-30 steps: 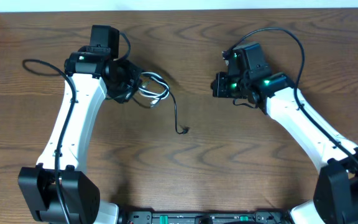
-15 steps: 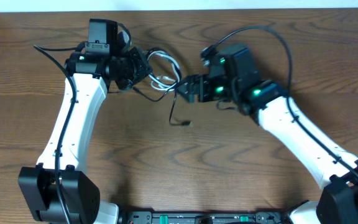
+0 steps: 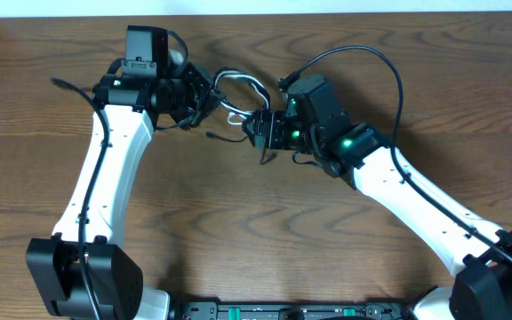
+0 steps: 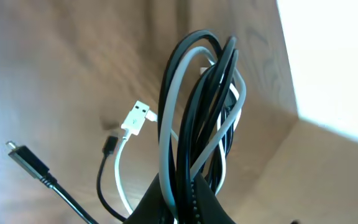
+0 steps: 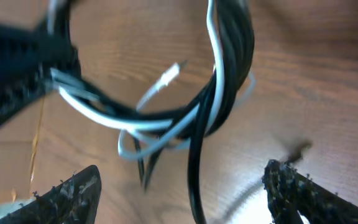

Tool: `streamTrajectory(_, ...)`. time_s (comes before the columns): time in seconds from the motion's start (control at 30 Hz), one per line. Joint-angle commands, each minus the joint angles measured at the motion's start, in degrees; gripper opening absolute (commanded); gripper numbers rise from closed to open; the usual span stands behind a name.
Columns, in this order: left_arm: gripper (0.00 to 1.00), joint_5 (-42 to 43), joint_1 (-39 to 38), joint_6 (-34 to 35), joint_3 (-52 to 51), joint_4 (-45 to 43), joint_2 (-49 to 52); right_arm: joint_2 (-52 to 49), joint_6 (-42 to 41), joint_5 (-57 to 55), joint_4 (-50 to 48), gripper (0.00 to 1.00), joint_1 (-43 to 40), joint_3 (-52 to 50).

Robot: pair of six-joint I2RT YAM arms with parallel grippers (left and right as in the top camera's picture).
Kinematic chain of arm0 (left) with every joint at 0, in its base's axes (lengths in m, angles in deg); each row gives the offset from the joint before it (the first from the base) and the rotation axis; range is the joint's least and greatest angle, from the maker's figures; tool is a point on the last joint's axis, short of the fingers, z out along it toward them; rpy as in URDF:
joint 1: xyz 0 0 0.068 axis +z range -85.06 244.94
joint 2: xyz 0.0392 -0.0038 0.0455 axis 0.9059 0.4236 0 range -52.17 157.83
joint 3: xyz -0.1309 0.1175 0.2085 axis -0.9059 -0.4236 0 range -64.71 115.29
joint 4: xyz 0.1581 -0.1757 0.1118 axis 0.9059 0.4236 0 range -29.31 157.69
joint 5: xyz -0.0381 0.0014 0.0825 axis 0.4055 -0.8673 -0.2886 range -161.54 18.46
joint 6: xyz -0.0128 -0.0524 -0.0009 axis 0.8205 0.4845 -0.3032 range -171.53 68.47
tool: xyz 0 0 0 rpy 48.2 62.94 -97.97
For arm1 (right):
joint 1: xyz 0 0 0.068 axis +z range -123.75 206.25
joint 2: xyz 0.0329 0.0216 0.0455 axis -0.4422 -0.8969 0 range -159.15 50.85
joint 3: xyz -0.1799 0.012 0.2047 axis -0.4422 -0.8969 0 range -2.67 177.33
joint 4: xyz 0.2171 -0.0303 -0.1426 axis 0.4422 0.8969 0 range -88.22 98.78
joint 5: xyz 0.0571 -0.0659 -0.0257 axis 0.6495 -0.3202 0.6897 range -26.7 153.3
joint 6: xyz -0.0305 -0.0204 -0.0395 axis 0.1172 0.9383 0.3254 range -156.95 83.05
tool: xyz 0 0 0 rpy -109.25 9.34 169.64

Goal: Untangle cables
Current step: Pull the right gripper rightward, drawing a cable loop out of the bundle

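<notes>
Just left of the middle of the brown wood-grain worktop (image 3: 265,231), the left gripper (image 3: 194,96) is clenched on the coiled bundle of thin black and white cables (image 3: 238,84). It holds them well above the wood near the back edge. In the left wrist view the loops rise out of its jaws as one tight hank, with the black cord (image 4: 191,93) wound around the white cord (image 4: 166,130). A flat white plug (image 4: 137,118) and a slim black plug (image 4: 25,157) dangle free to one side.

To the right, the right gripper (image 3: 258,132) stands released, its fingers (image 5: 67,193) spread wide beneath the hanging loops and holding nothing. That view is blurred, so I cannot tell whether any strand brushes a finger.

These cords look light, limp and fairly slick. They should sag and slide rather than hold a shape, and a hard tug would likely cinch the knot. The better hold is probably a single strand close to a loose plug end, drawn out gently while the hank stays pinched.
</notes>
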Motion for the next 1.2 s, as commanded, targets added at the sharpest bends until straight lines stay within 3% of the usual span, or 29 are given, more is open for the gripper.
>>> streamTrajectory(0.0, 0.07, 1.0, -0.4, 18.6, 0.3, 1.6, 0.1, -1.4, -2.0, -5.1, -1.6, 0.79, 2.0, 0.4)
streamTrajectory(0.13, 0.08, 1.0, -0.8, 22.9, 0.3, 2.9, 0.1, -2.7, -2.8, -6.4, -3.3, 0.77, 2.5, 0.4)
streamTrajectory(0.63, 0.07, 1.0, -2.1, 25.8, 0.3, 3.4, 0.1, -4.8, -3.5, -15.4, -7.6, 0.69, 3.2, 0.4)
streamTrajectory(0.93, 0.07, 3.3, -2.1, 28.9, 0.3, 3.4, 0.1, -5.2, -3.5, -17.8, -10.1, 0.56, 3.2, 0.4)
streamTrajectory(1.17, 0.08, 3.9, -2.1, 29.5, 0.3, 3.4, 0.1, -7.1, -3.5, -17.8, -12.7, 0.41, 3.3, 0.4)
